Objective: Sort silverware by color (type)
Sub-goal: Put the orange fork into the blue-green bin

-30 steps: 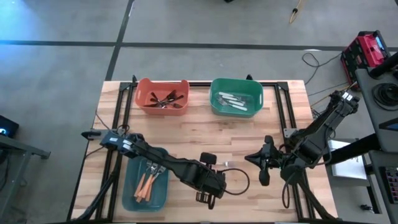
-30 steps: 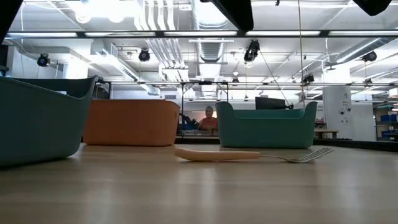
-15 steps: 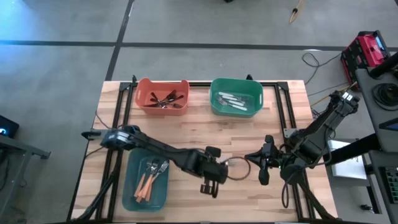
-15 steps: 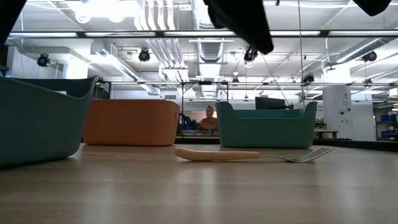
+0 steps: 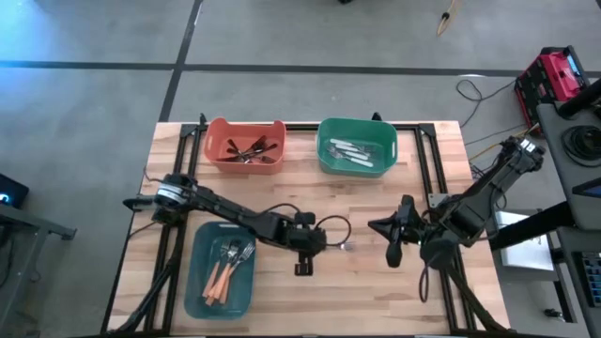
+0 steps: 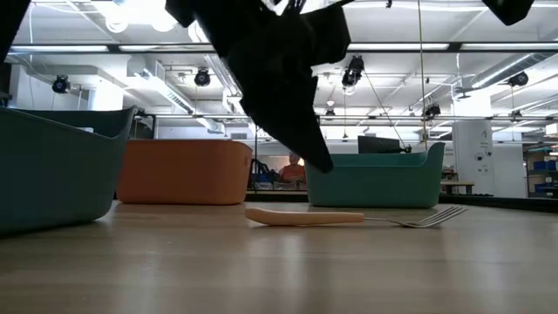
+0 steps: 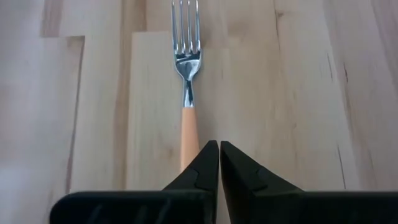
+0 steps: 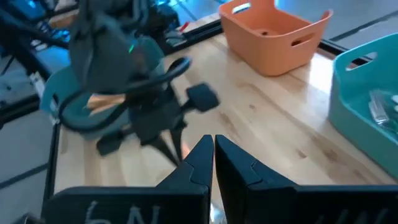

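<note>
On the wood: orange-handled fork [image 7: 186,81], silver tines.

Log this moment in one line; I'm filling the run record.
left gripper: shut, above orange fork handle | fork: flat on table | right gripper: shut, waiting right side

Wood table [image 5: 282,192] carries orange bin [image 5: 245,145], green bin [image 5: 357,145], blue bin [image 5: 222,269], orange-handled fork [image 7: 187,74].

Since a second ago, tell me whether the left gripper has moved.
Yes. In the high view the left gripper has pulled back from the table's near edge toward the orange bin, now over the orange-handled fork, jaws shut.
</note>
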Controlling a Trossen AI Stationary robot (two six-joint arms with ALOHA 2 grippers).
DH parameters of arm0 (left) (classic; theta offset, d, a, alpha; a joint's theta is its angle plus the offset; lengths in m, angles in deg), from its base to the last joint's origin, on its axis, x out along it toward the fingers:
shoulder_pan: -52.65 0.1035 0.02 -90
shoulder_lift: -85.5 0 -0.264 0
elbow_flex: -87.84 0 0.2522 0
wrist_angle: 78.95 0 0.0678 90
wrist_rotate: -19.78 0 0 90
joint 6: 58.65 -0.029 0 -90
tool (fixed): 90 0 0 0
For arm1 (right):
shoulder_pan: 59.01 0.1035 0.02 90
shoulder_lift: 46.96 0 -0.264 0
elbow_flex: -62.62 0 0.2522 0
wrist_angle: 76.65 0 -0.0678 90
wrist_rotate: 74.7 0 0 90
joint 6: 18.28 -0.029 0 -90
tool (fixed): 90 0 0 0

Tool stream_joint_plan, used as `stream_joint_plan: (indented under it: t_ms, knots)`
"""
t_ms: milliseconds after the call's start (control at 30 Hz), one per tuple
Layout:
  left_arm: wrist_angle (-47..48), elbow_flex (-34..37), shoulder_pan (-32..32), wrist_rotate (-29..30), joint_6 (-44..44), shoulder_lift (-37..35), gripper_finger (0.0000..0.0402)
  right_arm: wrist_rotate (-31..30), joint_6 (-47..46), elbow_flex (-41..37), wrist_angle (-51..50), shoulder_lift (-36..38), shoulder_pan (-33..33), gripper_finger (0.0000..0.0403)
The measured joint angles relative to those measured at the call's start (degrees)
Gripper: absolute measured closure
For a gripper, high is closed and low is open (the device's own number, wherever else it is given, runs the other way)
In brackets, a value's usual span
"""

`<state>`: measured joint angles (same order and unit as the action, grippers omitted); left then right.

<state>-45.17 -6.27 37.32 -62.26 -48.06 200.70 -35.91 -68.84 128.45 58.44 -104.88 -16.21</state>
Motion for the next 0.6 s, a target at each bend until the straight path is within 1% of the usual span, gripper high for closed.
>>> stream_joint_plan:
  t_ms: [100,167,300,333,467,533,600]
  knots:
    - [-3.88,2.30,0.30,0.22,0.53,-0.06,0.0401,0.18,0.62,0.00,0.05,1.18,-2.75,0.0394]
    - [-4.18,2.59,0.68,1.03,0.53,-0.06,0.0401,0.31,1.77,0.00,0.13,2.02,-4.75,0.0394]
    - [-6.45,3.07,2.03,1.39,-2.18,-0.15,0.0399,2.25,4.81,0.00,0.11,3.53,-8.61,0.0394]
    - [-6.85,3.45,2.42,0.99,-2.74,-0.15,0.0397,3.05,5.42,0.00,0.11,3.88,-9.59,0.0394]
    - [-11.02,5.82,4.32,-3.59,-3.11,-0.15,0.0377,4.99,7.06,0.00,0.09,4.74,-12.78,0.0394]
    - [-12.52,6.97,5.02,-5.52,-3.05,-0.15,0.0363,5.22,7.15,0.00,0.02,4.78,-13.93,0.0394]
    - [-13.70,7.50,5.36,-6.01,-3.13,-0.15,0.0344,6.14,7.25,0.00,-0.02,4.76,-14.90,0.0394]
